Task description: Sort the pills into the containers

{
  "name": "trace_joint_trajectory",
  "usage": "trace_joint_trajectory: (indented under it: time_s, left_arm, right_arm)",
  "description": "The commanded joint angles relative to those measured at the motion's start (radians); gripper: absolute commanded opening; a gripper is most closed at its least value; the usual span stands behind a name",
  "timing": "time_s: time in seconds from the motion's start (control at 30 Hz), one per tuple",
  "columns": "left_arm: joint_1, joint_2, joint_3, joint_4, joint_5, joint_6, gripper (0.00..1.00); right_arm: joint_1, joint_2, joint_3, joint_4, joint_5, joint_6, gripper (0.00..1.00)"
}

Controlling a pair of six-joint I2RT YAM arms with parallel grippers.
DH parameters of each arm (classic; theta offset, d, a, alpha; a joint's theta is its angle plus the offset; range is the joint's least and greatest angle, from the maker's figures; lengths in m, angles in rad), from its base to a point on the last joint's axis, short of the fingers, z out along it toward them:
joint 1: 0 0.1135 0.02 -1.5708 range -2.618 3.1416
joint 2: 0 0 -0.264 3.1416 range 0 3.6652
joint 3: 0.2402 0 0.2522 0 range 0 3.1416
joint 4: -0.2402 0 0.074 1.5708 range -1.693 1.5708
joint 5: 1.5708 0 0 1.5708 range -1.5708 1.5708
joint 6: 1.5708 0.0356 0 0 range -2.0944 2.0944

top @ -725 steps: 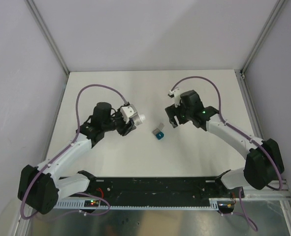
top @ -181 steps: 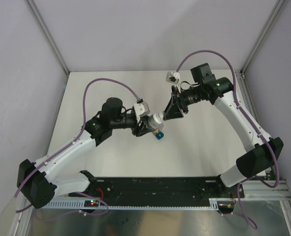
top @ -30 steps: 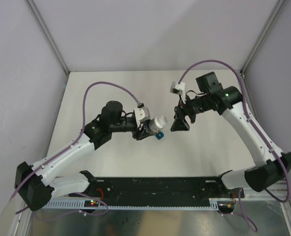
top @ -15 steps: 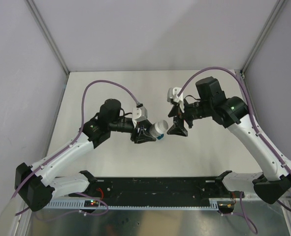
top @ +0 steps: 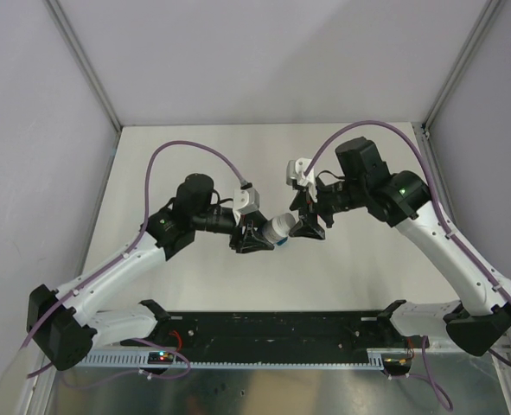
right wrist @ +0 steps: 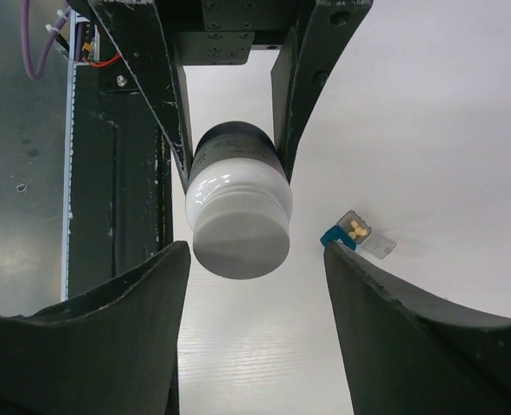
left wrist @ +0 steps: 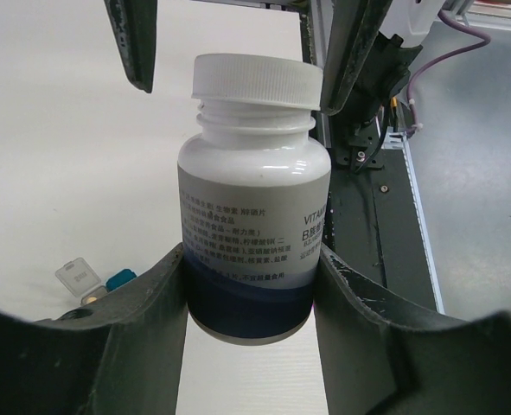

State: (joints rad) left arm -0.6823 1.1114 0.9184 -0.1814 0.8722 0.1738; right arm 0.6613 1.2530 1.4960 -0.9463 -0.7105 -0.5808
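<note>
Left pincer (left wrist: 248, 259): pinching a white bottle (left wrist: 253, 203) low on its labelled body, one finger pressed to each side, cap (left wrist: 257, 79) pointing away from the wrist toward the other arm. Down on the white table (top: 194, 156), beyond the fingertips and off toward the left-hand finger in the wrist view, the containers (left wrist: 99, 281): a teal cube joined to a grey one, lying apart from both pincers and touched by neither. From above, all but hidden beneath the held bottle, in the gap between the two pincers.

Right pincer (right wrist: 257, 252): spread, one finger on either side of the cap, with a sliver of daylight at each side in its own wrist view, so gripping nothing. Just past its right-hand fingertip in that view, the containers, grey compartment with lid (right wrist: 379, 246) flipped open and a few pale yellow pills (right wrist: 356, 229) inside, teal compartment nearer the finger.
</note>
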Motion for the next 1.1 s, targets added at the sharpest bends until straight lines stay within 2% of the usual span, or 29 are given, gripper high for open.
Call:
trace_joint_trajectory:
  time_s: [0.0, 0.37, 0.7, 0.87, 1.07]
  left_arm:
    - [0.004, 0.002, 0.041, 0.020, 0.030, -0.011, 0.00]
    - [0.005, 0.007, 0.038, 0.015, 0.008, 0.004, 0.00]
    - [0.005, 0.011, 0.014, -0.020, -0.060, 0.101, 0.00]
    - [-0.006, 0.010, 0.003, -0.039, -0.103, 0.155, 0.00]
    - [-0.014, 0.012, 0.017, -0.044, -0.141, 0.165, 0.00]
  right_arm:
    - [0.011, 0.012, 0.053, 0.020, 0.001, -0.015, 0.66]
    - [0.019, 0.041, 0.084, -0.011, -0.021, -0.019, 0.41]
    - [0.018, 0.078, 0.127, -0.102, -0.041, -0.063, 0.19]
    - [0.019, 0.098, 0.147, -0.143, -0.048, -0.084, 0.12]
    - [0.023, 0.122, 0.159, -0.159, -0.043, -0.069, 0.10]
